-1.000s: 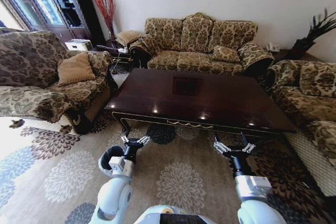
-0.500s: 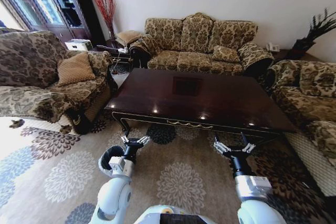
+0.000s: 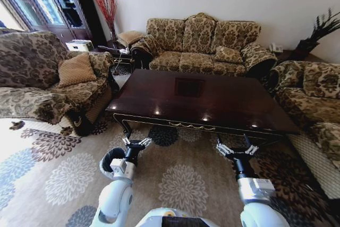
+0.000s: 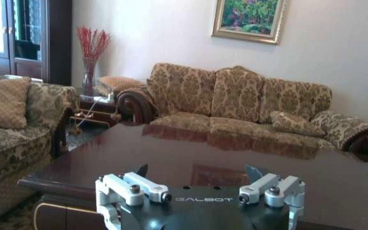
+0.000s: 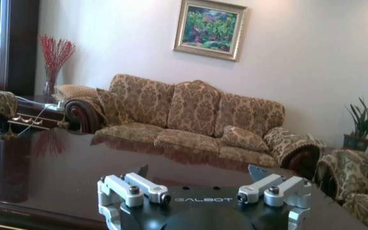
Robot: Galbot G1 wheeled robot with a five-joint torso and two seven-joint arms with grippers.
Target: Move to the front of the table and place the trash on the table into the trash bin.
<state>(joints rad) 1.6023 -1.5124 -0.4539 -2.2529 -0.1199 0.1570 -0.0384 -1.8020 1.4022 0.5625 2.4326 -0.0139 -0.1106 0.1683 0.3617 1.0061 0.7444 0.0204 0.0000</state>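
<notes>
Trash isn't visible on the glossy dark mahogany worktop (image 3: 212,102); left pincer (image 3: 137,142) and right pincer (image 3: 237,149) hover apart before its near edge, empty, as if ready.

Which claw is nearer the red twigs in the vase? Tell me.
Left. The left claw hangs before the table's near-left corner, on the side of the red twigs; the right claw hangs toward its near-right end, farther off.

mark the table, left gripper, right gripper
table (image 3: 212,99), head view, bare middle of its top
left gripper (image 3: 137,143), head view, between its fingertips
right gripper (image 3: 237,148), head view, between its fingertips
</notes>
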